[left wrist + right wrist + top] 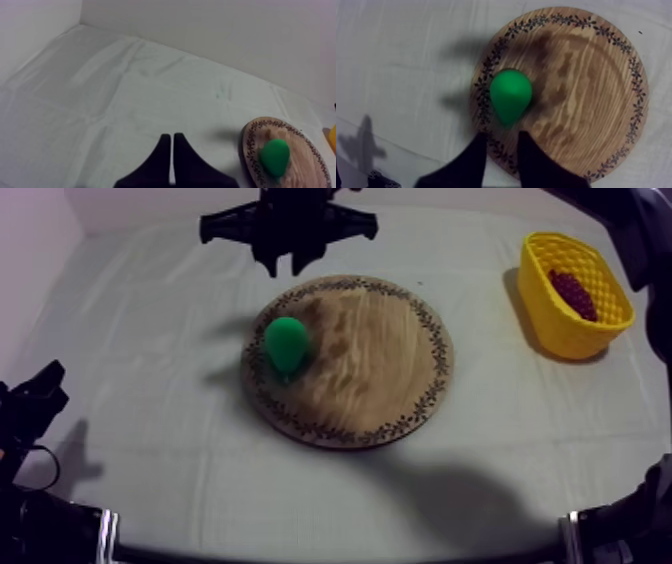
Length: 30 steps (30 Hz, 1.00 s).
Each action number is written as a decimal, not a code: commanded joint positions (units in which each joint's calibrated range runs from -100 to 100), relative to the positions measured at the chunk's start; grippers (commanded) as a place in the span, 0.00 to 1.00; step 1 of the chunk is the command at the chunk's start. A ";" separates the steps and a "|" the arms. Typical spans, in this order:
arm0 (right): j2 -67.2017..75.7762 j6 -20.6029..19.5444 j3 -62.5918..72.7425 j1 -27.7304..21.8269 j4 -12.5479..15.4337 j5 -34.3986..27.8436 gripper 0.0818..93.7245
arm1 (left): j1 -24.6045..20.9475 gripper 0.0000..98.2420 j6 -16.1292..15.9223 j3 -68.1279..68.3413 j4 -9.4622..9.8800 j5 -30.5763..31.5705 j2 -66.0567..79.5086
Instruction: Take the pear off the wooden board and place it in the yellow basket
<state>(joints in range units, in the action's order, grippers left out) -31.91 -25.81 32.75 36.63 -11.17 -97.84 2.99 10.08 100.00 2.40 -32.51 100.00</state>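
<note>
Here, at the far left of the surface (140, 308), the left gripper (38, 393) is sitting low by the edge, its fingers lying together as a narrow wedge on nothing. Moving rightward, the pear (287, 343) is resting on the left part of the wooden board (390, 378), just inside the patterned rim. The right gripper (285, 260) is hanging above the board's far edge, near the pear, with its fingers apart and nothing between them (its wrist view is looking down on the fruit). The step in hand, I judge, is the reach for the grasp. The fingers should be coming down either side of the pear's broad body, centred, and closing gently so the rounded fruit is not slipping out. At the far right the yellow basket (565, 328) is standing well apart from the board, with a bunch of grapes (575, 293) lying in it.
</note>
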 commanded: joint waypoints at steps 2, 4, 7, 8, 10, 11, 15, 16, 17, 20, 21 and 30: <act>-0.23 -0.07 0.21 0.04 0.01 -0.04 0.50 | 0.01 0.00 0.01 0.00 0.02 0.01 0.00; -0.43 -0.01 0.23 0.10 -0.07 0.02 0.59 | 0.01 0.00 0.01 0.00 0.02 0.01 0.00; -0.92 1.84 0.22 0.17 0.63 0.34 0.77 | 0.01 0.00 0.01 0.00 0.02 0.01 0.00; -1.16 2.62 0.22 0.18 1.03 0.44 0.83 | 0.01 0.00 0.01 0.00 0.02 0.01 0.00; -1.64 3.40 0.25 0.13 1.49 0.56 0.90 | 0.01 0.00 0.01 0.00 0.02 0.01 0.00; -1.92 3.54 0.30 0.10 1.59 0.66 0.92 | 0.01 0.00 0.01 0.00 0.02 0.01 0.00; -3.29 3.57 0.57 -0.18 1.70 0.88 0.95 | 0.01 0.00 0.01 0.00 0.02 0.01 0.00; -3.71 3.53 0.63 -0.32 1.74 0.89 0.95 | 0.01 0.00 0.01 0.00 0.02 0.01 0.00; -4.13 3.45 0.67 -0.44 1.76 0.89 0.95 | 0.01 0.00 0.01 0.00 0.02 0.01 0.00; -5.54 3.16 0.64 -0.81 1.81 1.27 0.94 | 0.01 0.00 0.01 0.00 0.02 0.01 0.00; -6.07 3.05 0.61 -0.97 1.86 1.50 0.94 | 0.01 0.00 0.01 0.00 0.02 0.01 0.00; -12.26 3.08 0.65 -1.99 4.11 3.93 0.93 | 0.01 0.00 0.01 0.00 0.02 0.01 0.00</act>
<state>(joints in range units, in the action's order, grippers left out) -43.24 -22.90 33.41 34.70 -7.55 -94.18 2.99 10.08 100.00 2.40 -32.51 100.00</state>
